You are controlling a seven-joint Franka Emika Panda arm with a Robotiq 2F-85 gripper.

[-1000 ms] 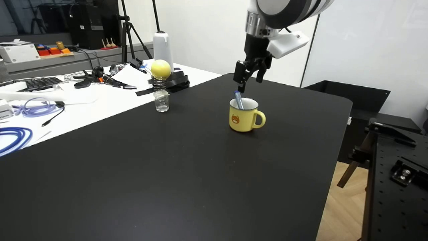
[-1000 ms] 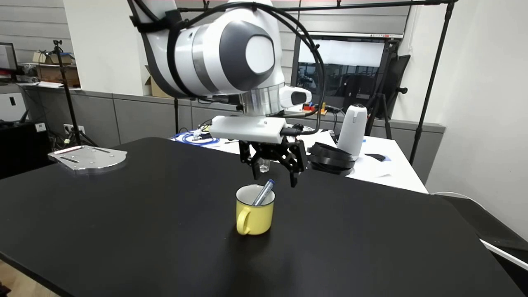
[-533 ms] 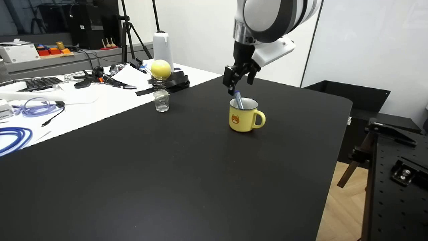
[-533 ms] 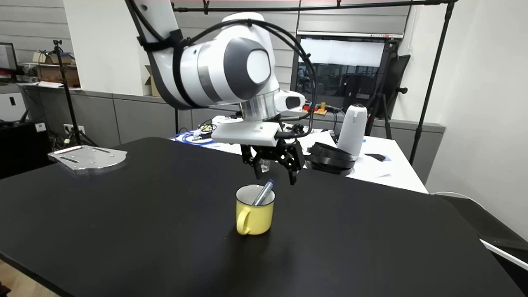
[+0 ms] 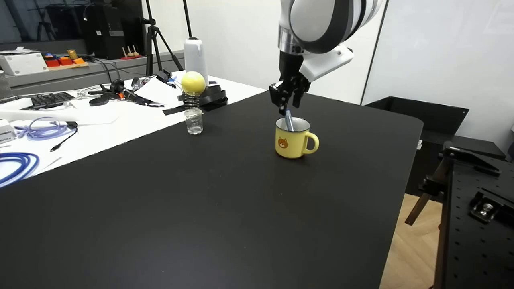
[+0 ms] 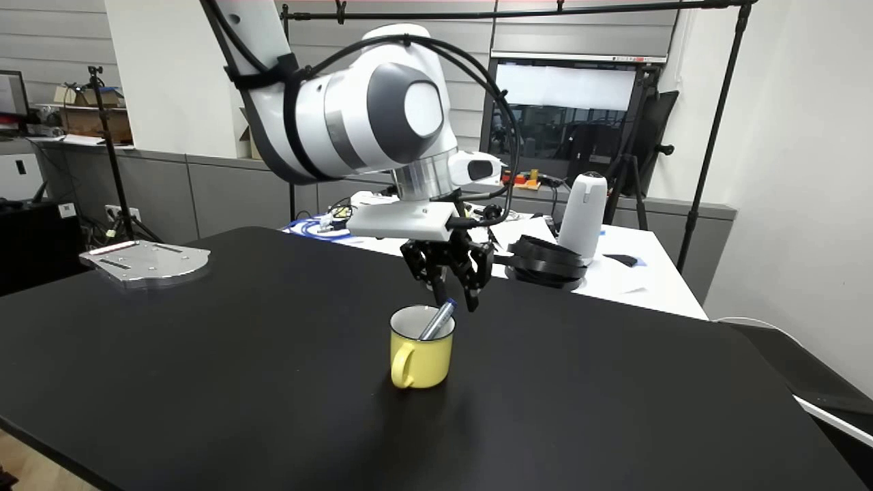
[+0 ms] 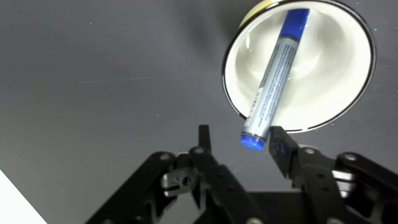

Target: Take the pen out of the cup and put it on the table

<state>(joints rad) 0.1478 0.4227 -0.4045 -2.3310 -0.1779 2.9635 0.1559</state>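
The yellow cup (image 5: 288, 143) stands upright on the black table (image 5: 200, 216). Inside it the blue-and-silver pen (image 7: 270, 84) leans, its end sticking out past the rim. Just above the cup, my gripper (image 7: 239, 128) points down with its jaws partly closed around the pen's upper end. In the wrist view the right-hand finger (image 7: 281, 149) is at or very near the pen's side, while a gap separates the pen from the left-hand finger (image 7: 204, 137). Both exterior views show the pen (image 6: 438, 320) still resting in the cup (image 6: 424, 361).
A small clear glass (image 5: 194, 122) with a yellow ball (image 5: 193, 83) on a spring above it stands near the table's edge. Beyond lies a white desk (image 5: 100, 114) with cables and tools. A flat metal plate (image 6: 146, 262) lies at another edge of the table.
The gripper has moved over to the pen's end, and its jaws have narrowed from wide open. Within the cup the pen has shifted very slightly; the cup has stayed put.
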